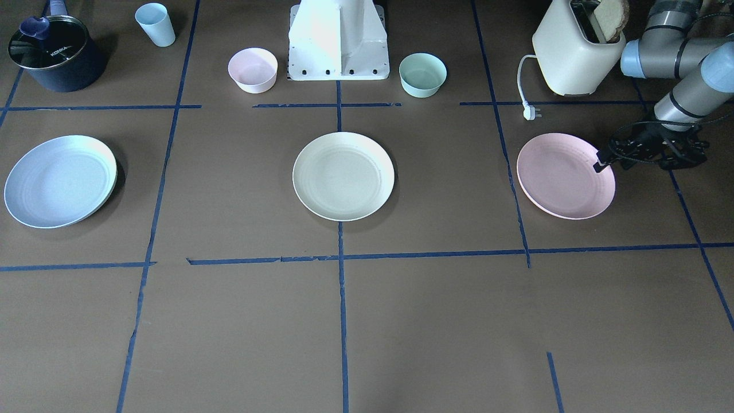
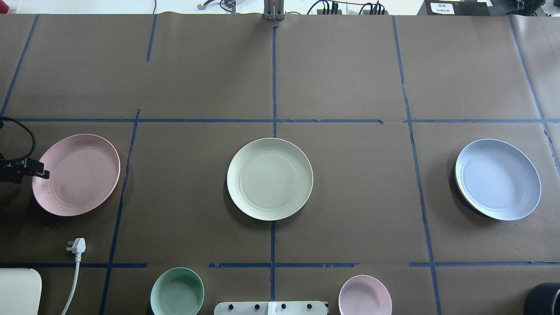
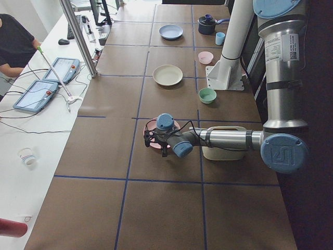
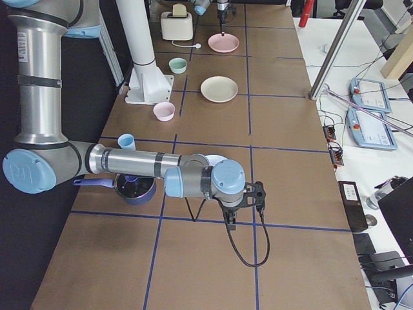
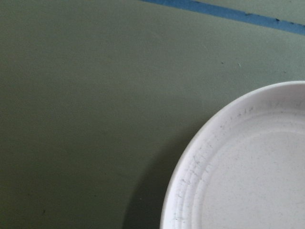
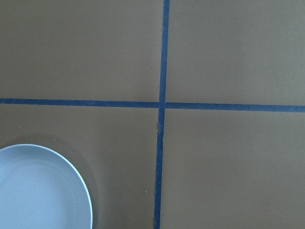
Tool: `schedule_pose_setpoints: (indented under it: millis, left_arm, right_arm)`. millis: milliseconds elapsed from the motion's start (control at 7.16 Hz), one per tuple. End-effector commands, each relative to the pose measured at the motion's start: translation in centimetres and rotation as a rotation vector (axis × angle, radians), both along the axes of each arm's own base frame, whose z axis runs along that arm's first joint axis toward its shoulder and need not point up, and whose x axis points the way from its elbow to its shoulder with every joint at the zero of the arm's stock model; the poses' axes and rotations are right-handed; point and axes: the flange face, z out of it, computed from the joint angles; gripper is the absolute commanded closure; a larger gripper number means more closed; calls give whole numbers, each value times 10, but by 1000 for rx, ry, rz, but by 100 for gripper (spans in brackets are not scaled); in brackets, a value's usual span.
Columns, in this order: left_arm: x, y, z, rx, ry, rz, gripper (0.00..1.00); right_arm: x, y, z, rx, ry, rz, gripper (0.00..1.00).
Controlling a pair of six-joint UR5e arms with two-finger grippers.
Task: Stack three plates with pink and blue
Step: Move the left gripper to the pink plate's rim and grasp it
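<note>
Three plates lie apart in a row on the brown table. The pale pink plate (image 1: 565, 175) (image 2: 76, 175) is on my left side, the cream plate (image 1: 343, 176) (image 2: 270, 178) in the middle, and the light blue plate (image 1: 60, 180) (image 2: 498, 179) on my right side. My left gripper (image 1: 600, 165) (image 2: 43, 171) is low at the pink plate's outer rim; it is mostly open. The left wrist view shows part of that plate (image 5: 248, 181). My right gripper (image 4: 229, 223) hangs beyond the blue plate (image 6: 38, 191), seen only in the exterior right view, and is wide open.
A toaster (image 1: 573, 51) with bread and its loose plug (image 1: 531, 113) stand behind the pink plate. A small pink bowl (image 1: 253, 70) and a mint bowl (image 1: 422, 74) flank the robot base (image 1: 338, 40). A blue cup (image 1: 155, 24) and a dark pot (image 1: 54, 54) stand behind the blue plate.
</note>
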Motion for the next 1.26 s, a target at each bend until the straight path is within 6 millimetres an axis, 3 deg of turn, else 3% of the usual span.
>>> schedule_pose_setpoints:
  millis: [0, 279, 559, 838, 978, 1118]
  left_arm:
    - [5, 1, 1, -2, 0, 9, 28]
    - [5, 2, 1, 1, -1, 10, 74]
    - [5, 3, 1, -4, 1, 11, 98]
    - [-1, 9, -14, -33, 64, 53, 100]
    - [-43, -4, -16, -84, 132, 13, 100]
    - [-68, -17, -26, -121, 165, -18, 100]
  right_arm:
    - [0, -1, -1, 0, -1, 1, 0]
    - [0, -3, -3, 4, -1, 1, 0]
    - [-1, -2, -2, 4, -13, 0, 0]
    - [-2, -1, -3, 1, -27, 1, 0]
    - [-2, -1, -4, 4, -27, 1, 0]
    - [-2, -1, -4, 1, -27, 1, 0]
